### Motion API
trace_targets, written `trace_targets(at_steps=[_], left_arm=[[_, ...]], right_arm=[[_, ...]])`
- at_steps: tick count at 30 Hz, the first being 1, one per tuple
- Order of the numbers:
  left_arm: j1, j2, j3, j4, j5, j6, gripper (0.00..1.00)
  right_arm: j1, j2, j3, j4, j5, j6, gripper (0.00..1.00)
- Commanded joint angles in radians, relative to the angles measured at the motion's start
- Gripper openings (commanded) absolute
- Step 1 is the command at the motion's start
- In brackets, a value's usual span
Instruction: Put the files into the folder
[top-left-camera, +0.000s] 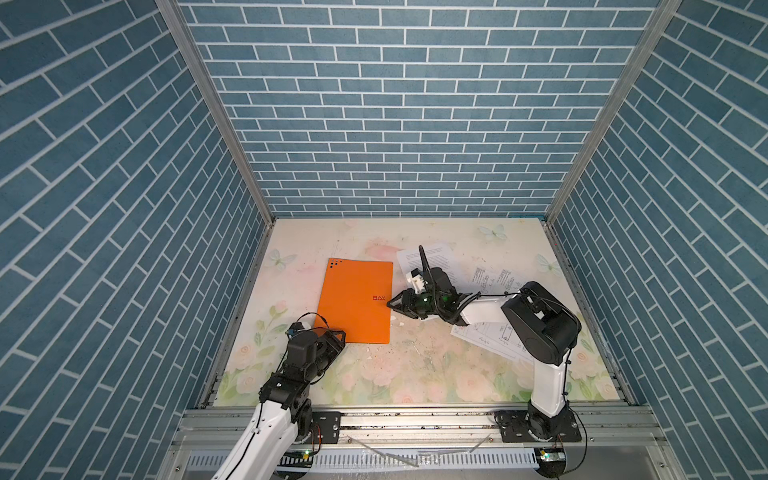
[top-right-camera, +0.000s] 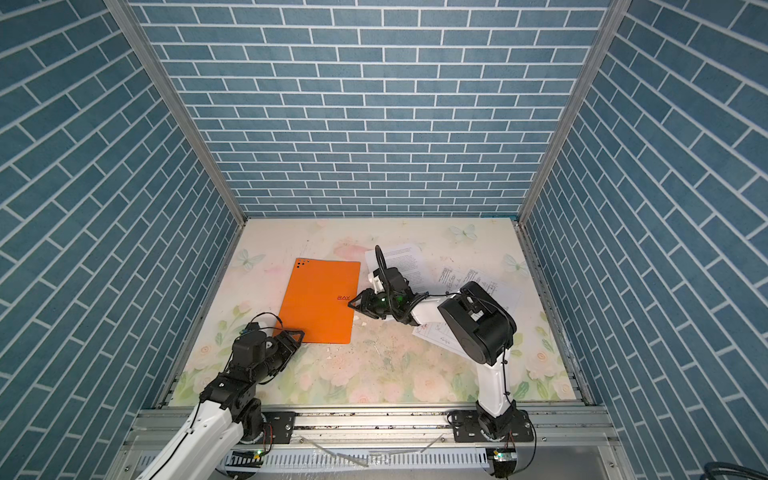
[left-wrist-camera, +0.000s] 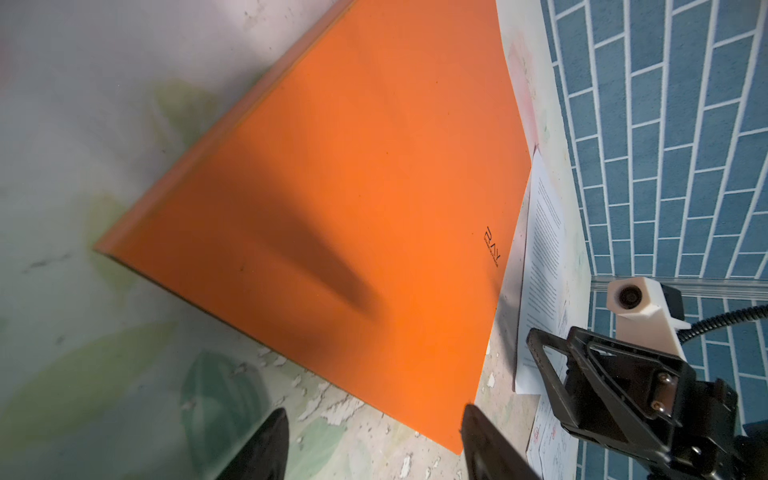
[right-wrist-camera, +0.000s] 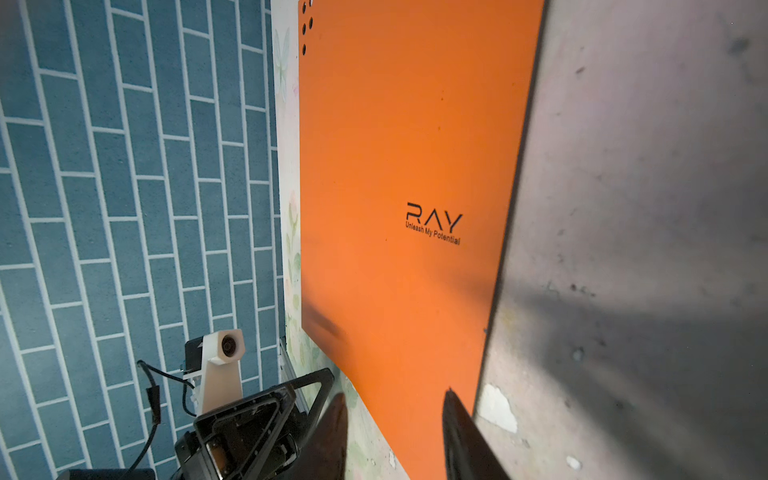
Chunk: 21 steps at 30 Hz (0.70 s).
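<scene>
While the left gripper hung low at the 6 o'clock edge of the folder, near its 7 o'clock corner, its jaws stood spread, nothing pinched; whether a tip touched the cover, I couldn't tell. The right gripper sat at the 3 o'clock edge beside the logo, jaws parted across that edge, gripping nothing. The folder lay closed and flat, orange cover up, at 9 o'clock of centre, with its long axis running 12 to 6. The text sheet lay at 1 o'clock. Two drawing sheets lay at 3 o'clock, partly under the right arm. The surface was floral and scuffed, with blue brick-pattern walls around.
</scene>
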Motion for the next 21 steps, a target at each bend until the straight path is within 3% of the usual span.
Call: trace_targets(at_steps=[1,21], left_arm=[[0.019,-0.006,-0.028,0.035,0.017,-0.003,0.67],[0.059,-0.006,-0.058,0.045,0.048,-0.04,0.67]], right_arm=[[0.004,0.006,0.038,-0.009,0.008,-0.02,0.38],[0.053,0.068,0.158,-0.028,-0.038,-0.057,0.4]])
